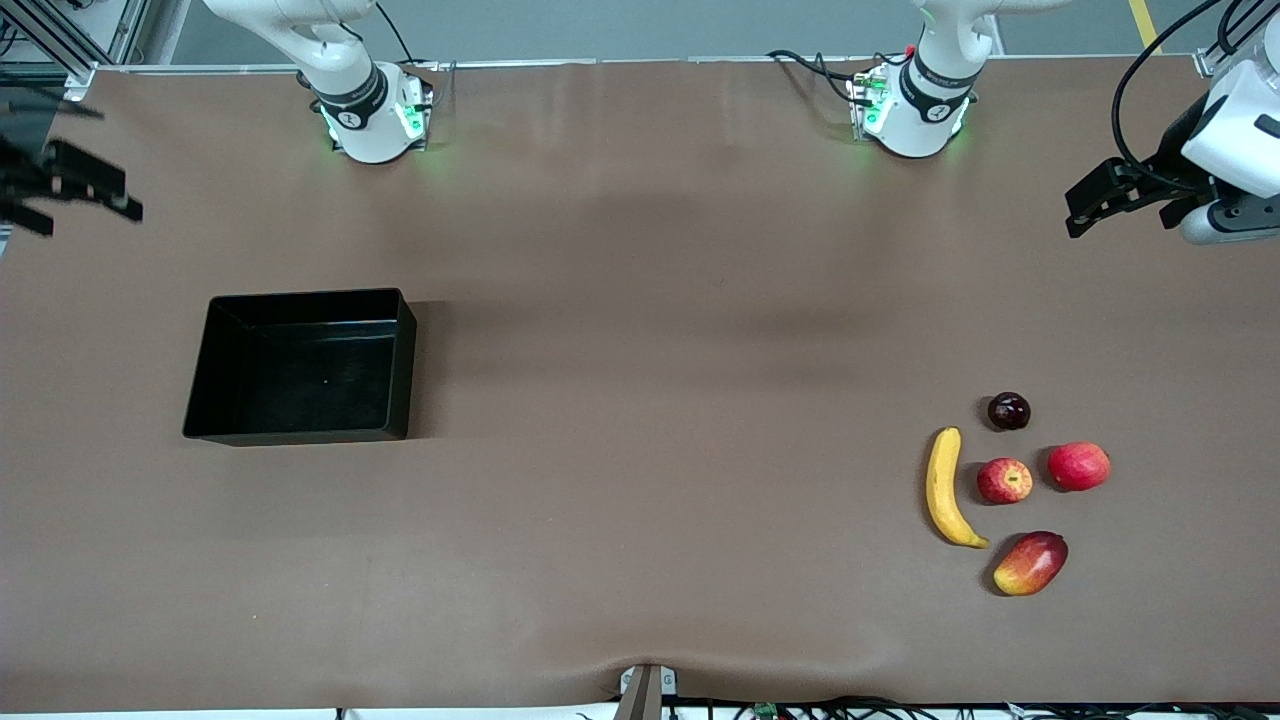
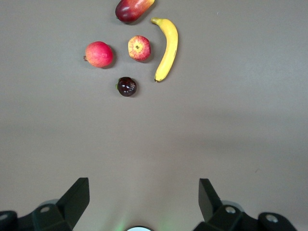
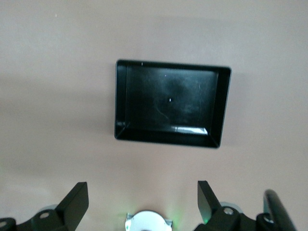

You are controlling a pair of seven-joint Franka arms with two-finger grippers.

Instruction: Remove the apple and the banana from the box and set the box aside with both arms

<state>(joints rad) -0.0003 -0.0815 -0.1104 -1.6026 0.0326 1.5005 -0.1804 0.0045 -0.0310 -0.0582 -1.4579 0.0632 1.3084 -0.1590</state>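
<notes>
Mango [image 1: 1031, 563] lies nearest; left gripper [image 1: 1085, 208] and right gripper [image 1: 70, 195] hover high, both wide

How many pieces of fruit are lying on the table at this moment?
5, clustered toward the left arm's end: dark plum farthest from the front camera; banana, streaked apple and plain red fruit in a row; mango nearest. The box holds none.

Front view: high, facing the bases, whole table [image 1: 640, 300] in frame. Left wrist view: looks down from well above, shares banana [image 2: 166, 48] and apple [image 2: 139, 48] with front. Right wrist view: looks down from well above, shares box [image 3: 219, 110] with front.
</notes>
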